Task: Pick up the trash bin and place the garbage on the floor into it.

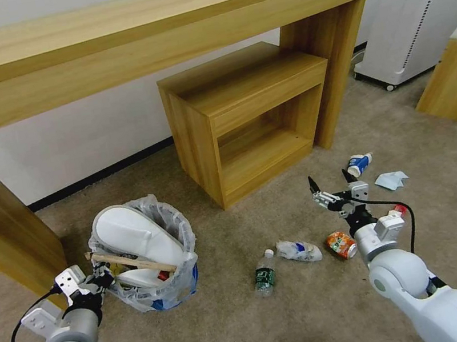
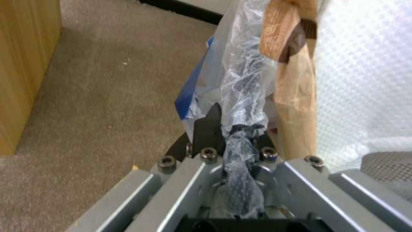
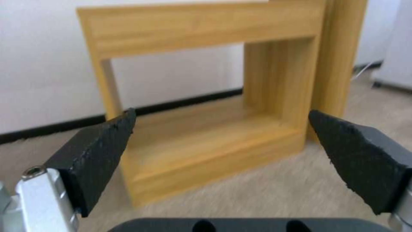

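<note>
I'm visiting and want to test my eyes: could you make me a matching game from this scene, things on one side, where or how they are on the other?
Things:
1. white slipper
2. clear bottle
3. left pincer
4. right pincer

States:
A. open, holding nothing
B. lying on the carpet
C. inside the trash bin
D. shut on the bin's bag rim

Pairs: 1-C, 2-B, 3-D, 4-A
</note>
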